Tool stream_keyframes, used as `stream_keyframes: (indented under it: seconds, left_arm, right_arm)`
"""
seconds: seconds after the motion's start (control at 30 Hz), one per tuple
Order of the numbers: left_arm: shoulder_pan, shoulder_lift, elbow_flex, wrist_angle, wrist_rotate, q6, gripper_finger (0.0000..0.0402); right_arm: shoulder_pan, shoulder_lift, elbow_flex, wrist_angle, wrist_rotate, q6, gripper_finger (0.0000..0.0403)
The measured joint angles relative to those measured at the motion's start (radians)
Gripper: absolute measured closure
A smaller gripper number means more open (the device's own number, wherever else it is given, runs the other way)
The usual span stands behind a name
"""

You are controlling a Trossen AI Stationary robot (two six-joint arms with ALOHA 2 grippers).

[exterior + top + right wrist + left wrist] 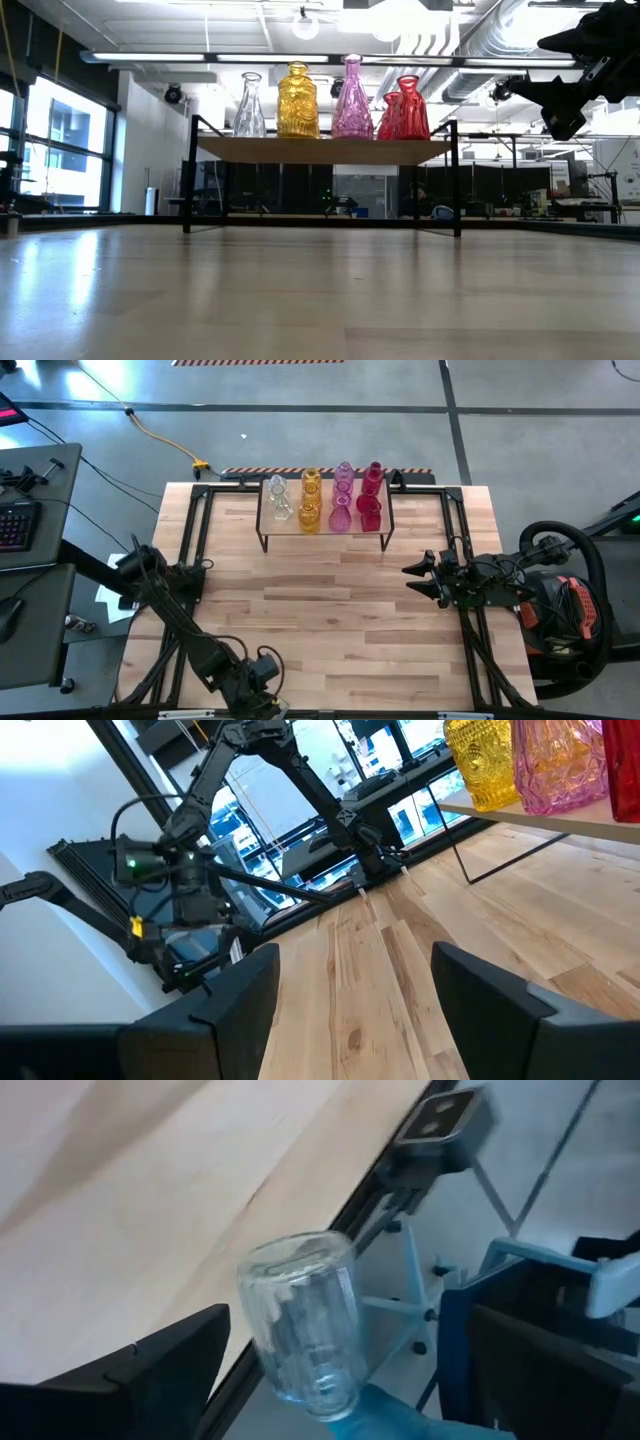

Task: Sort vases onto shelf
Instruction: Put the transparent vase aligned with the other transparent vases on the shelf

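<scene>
Now the danger sits at my left end effector [330, 1380], down at the bottom of the high view by the near edge of the worktop [330, 610]. A clear vase [300, 1325] hangs between my spread fingers [150, 1370], past the worktop's edge, with something blue under its narrow end, perhaps a gloved hand, though the wrist view is too tight to be sure. My fingers stand wide and do not pinch the glass. If I close late or off-centre, the smooth glass could slip and fall to the floor.

My right end effector [425, 578] waits at the right of the high view, fingers apart and holding nothing.

The shelf [325, 535] at the top centre already carries clear, amber, pink and red vases [340, 500].
</scene>
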State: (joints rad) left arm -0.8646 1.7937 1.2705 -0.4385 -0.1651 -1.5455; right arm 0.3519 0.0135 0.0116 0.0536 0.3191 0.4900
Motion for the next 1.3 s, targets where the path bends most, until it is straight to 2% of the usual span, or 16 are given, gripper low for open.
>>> stream_keyframes:
  seconds: [0.17,0.37,1.3]
  left_arm:
    - [-0.001,0.043,0.0,0.028,0.056,-0.047,0.0005]
    - [-0.003,0.062,-0.001,0.087,0.052,-0.035,0.0005]
    - [-0.002,0.094,-0.001,0.054,0.053,-0.077,0.0005]
  right_arm:
    - [0.0,0.0,0.0,0.0,0.0,0.0,0.0158]
    - [0.0,0.0,0.0,0.0,0.0,0.0,0.0158]
    - [0.0,0.0,0.0,0.0,0.0,0.0,0.0158]
